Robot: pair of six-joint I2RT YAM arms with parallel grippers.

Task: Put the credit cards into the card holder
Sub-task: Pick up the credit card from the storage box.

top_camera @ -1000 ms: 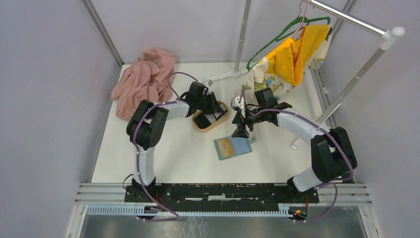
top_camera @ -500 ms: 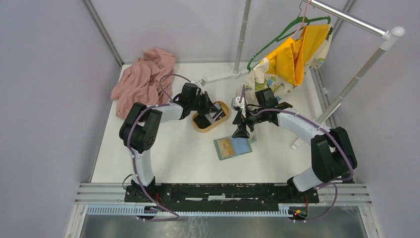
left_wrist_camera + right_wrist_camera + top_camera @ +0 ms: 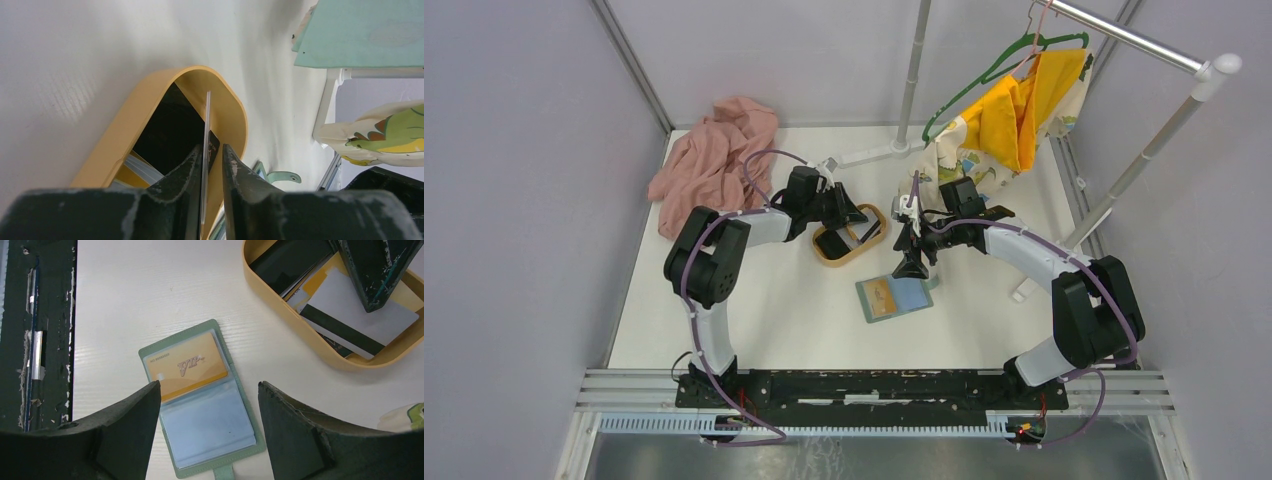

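The card holder (image 3: pixel 894 297) lies open on the table, grey-green with pale blue sleeves. A gold VIP card (image 3: pixel 185 365) sits in its upper half (image 3: pixel 200 395). My right gripper (image 3: pixel 209 386) hovers open and empty just above it, also seen from the top (image 3: pixel 911 265). The oval light-wood tray (image 3: pixel 834 262) holds black cards (image 3: pixel 290 260) and other cards. My left gripper (image 3: pixel 854 216) reaches into the tray (image 3: pixel 150 100), slightly open around the edge of a grey-white credit card (image 3: pixel 206 125) with a black stripe (image 3: pixel 350 315). The card stands tilted up in the tray.
A pink cloth (image 3: pixel 714 165) lies at the back left. A yellow garment (image 3: pixel 1014 110) hangs on a green hanger from the rack (image 3: pixel 1154 140) at the back right. A white stand foot (image 3: pixel 864 155) is behind the tray.
The left wrist has shifted a little left and back over the tray, tilting the grey-white card up. The right arm and the card holder have not moved.
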